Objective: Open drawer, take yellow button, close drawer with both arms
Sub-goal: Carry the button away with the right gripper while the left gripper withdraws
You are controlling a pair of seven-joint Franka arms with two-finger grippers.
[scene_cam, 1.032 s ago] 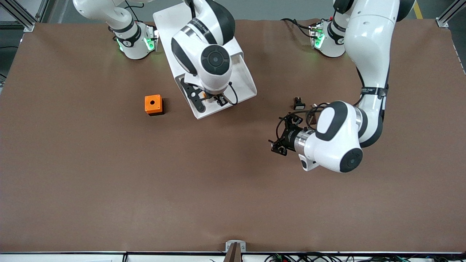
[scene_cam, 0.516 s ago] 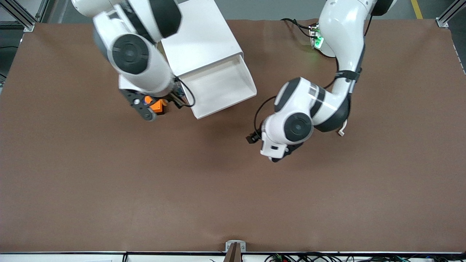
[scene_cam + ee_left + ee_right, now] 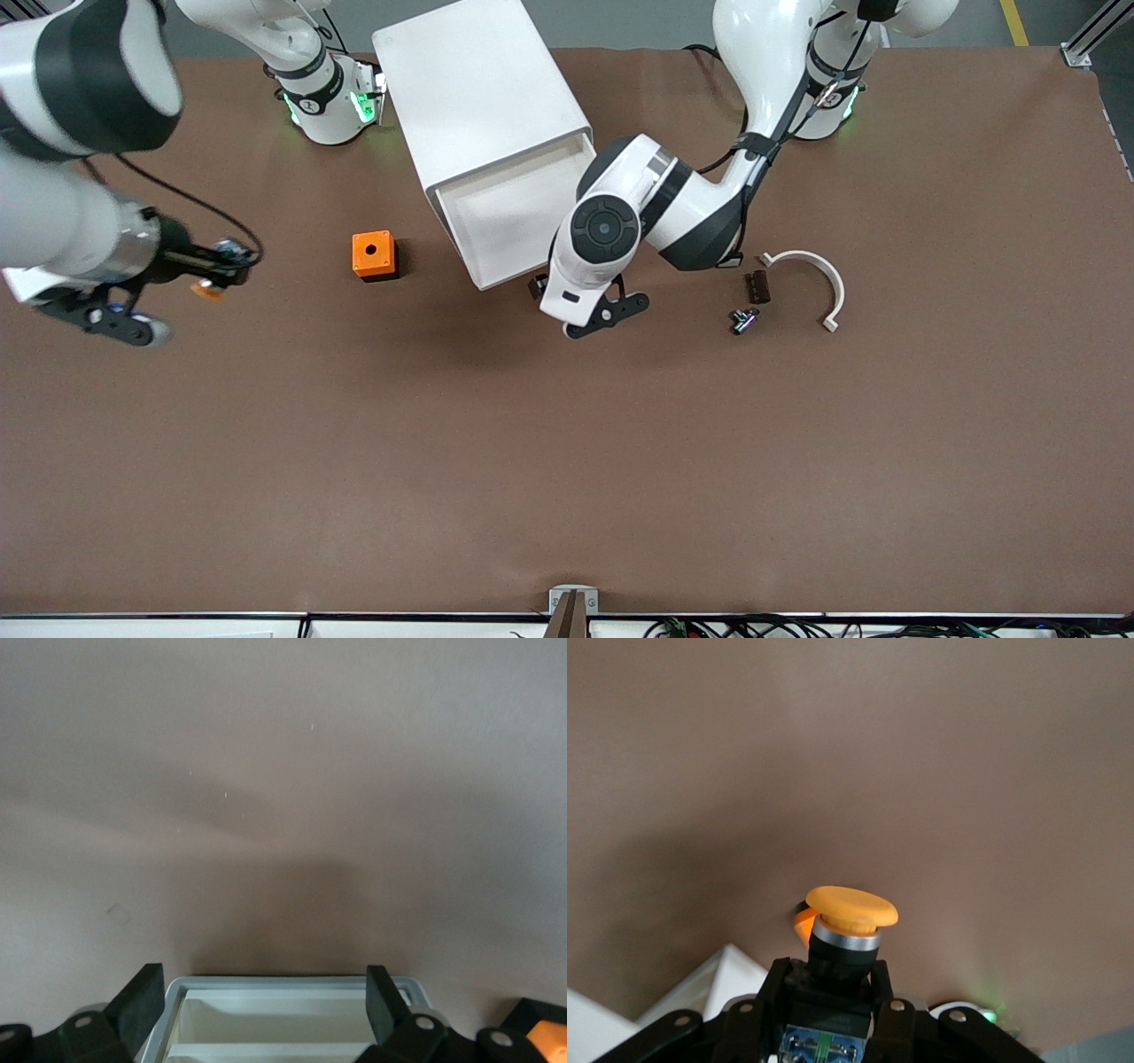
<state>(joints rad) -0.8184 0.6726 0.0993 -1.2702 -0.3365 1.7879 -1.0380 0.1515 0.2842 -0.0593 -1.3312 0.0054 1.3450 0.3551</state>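
Button [image 3: 843, 930] clamped in right tool [image 3: 205, 275], above table.

Open white drawer [image 3: 518, 217] at the front of the white cabinet [image 3: 478, 93], with the left gripper [image 3: 580, 306] just at its front edge. Orange cube box [image 3: 374, 255] beside the drawer, toward the right arm's end. Right gripper [image 3: 213, 270] up over the table by that end, clamped on the orange-capped button [image 3: 843, 935].

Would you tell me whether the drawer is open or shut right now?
Open: the drawer is pulled out of the white cabinet, its interior showing, with the left gripper at its front.
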